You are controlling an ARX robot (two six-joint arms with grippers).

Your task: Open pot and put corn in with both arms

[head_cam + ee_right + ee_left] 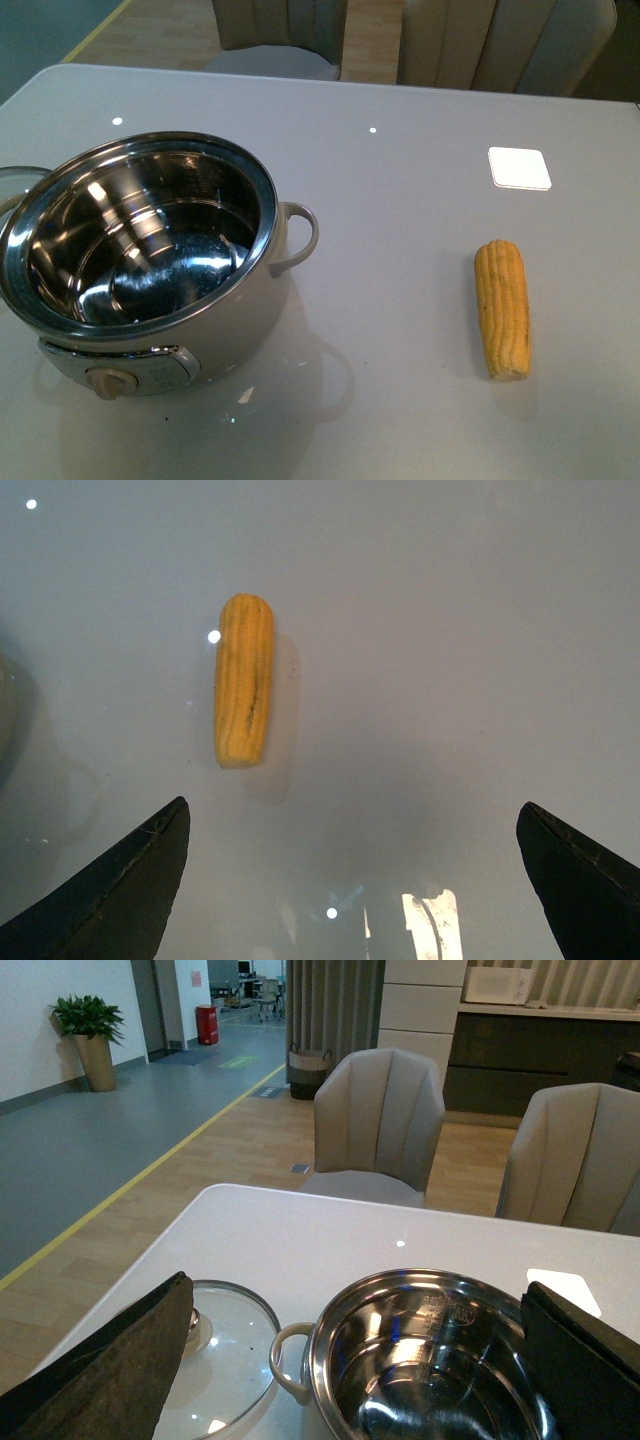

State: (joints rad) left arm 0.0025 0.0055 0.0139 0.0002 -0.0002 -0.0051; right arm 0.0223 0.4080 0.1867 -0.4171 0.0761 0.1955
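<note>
The pot (250, 315) stands open on the left of the grey table, its shiny steel inside bare. Its glass lid (230, 1355) with a beige knob lies flat on the table beside the pot's loop handle (285, 1360); only a sliver of the lid (14, 176) shows in the front view. The yellow corn (503, 308) lies on the table to the right, well apart from the pot. My left gripper (355, 1360) is open, held level and high just short of the pot (335, 1325) and the lid. Over bare table just short of the corn (245, 680), my right gripper (355, 880) is open. Neither arm shows in the front view.
A white square pad (519, 167) lies on the table behind the corn. Upholstered chairs (500, 40) stand along the table's far edge. The pot's control knob (108, 381) faces the near side.
</note>
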